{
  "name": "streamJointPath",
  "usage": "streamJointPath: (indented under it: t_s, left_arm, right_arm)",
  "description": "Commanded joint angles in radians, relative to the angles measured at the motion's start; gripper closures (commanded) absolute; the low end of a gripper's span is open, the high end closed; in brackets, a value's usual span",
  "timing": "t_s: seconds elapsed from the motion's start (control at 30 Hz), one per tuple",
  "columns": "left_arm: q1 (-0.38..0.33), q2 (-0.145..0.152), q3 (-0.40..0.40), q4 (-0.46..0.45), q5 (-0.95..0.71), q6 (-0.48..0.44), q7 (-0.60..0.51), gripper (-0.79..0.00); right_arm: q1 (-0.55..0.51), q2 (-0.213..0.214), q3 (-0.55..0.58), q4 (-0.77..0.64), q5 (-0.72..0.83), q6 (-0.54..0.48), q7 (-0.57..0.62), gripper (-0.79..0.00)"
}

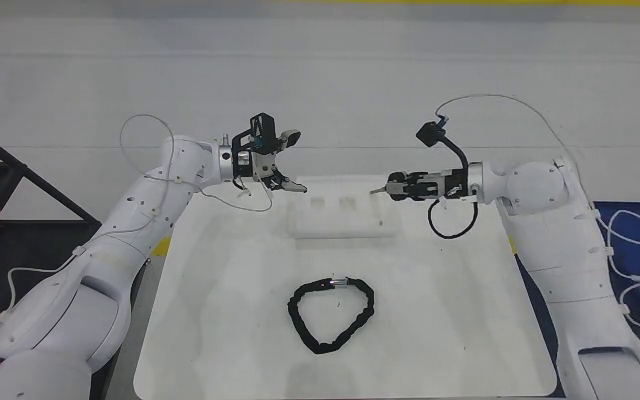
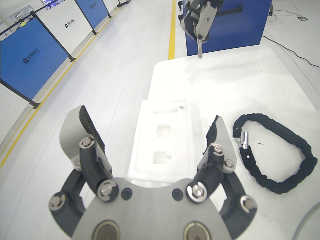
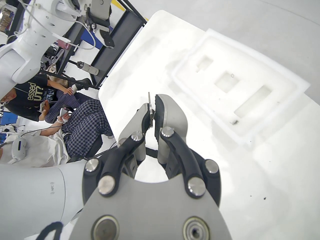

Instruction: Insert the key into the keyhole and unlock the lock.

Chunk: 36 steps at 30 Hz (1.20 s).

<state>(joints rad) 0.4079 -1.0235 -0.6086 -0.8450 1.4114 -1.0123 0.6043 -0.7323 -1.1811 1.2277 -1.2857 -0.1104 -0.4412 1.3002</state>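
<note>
Between the clamped pads of the right gripper (image 3: pixel 151 111), the key (image 3: pixel 149 101) juts past the fingertips with its blade free, probably so it can be steered into a keyhole. Across the white foam tray (image 1: pixel 340 222) from it, the left gripper (image 2: pixel 150 117) hangs spread wide and empty, likely ready to steady the lock. Well apart from both grippers, on the robot's side of the tray, the black chain lock (image 1: pixel 330 315) lies looped on the table (image 1: pixel 200 340), its metal cylinder (image 2: pixel 244 139) untouched.

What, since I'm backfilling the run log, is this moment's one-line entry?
left gripper: open, empty | right gripper: shut on key, above table | chain lock: on table, untouched | key not inserted
</note>
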Motion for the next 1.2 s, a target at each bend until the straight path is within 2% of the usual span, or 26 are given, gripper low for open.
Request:
streamJointPath:
  t_s: [0.0,0.2,0.4,0.67,0.77,0.87,1.03,1.17]
  left_arm:
    - [0.000,0.000,0.000,0.000,0.000,0.000,0.000,-0.785]
    - [0.000,0.000,0.000,0.000,0.000,0.000,0.000,-0.785]
    - [0.000,0.000,0.000,0.000,0.000,0.000,0.000,-0.785]
    - [0.000,0.000,0.000,0.000,0.000,0.000,0.000,-0.785]
    - [0.035,0.001,0.000,-0.039,0.000,0.031,-0.046,-0.785]
    - [0.083,0.006,-0.007,-0.068,-0.028,0.024,-0.094,-0.785]
    - [0.185,0.020,-0.021,-0.156,-0.067,0.036,-0.170,-0.785]
    - [0.271,0.035,-0.031,-0.276,-0.097,0.026,-0.232,-0.785]
  right_arm:
    - [-0.027,0.012,0.041,-0.055,0.024,0.008,0.020,0.000]
    - [-0.084,0.044,0.138,-0.169,0.031,0.038,0.045,0.000]
    - [-0.123,0.064,0.200,-0.213,0.041,0.045,0.015,0.000]
    - [-0.123,0.064,0.200,-0.213,0.041,0.045,0.015,0.000]
    - [-0.123,0.064,0.200,-0.213,0.041,0.045,0.015,0.000]
    - [-0.123,0.064,0.200,-0.213,0.041,0.045,0.015,0.000]
    - [-0.123,0.064,0.200,-0.213,0.041,0.045,0.015,0.000]
    - [-0.123,0.064,0.200,-0.213,0.041,0.045,0.015,0.000]
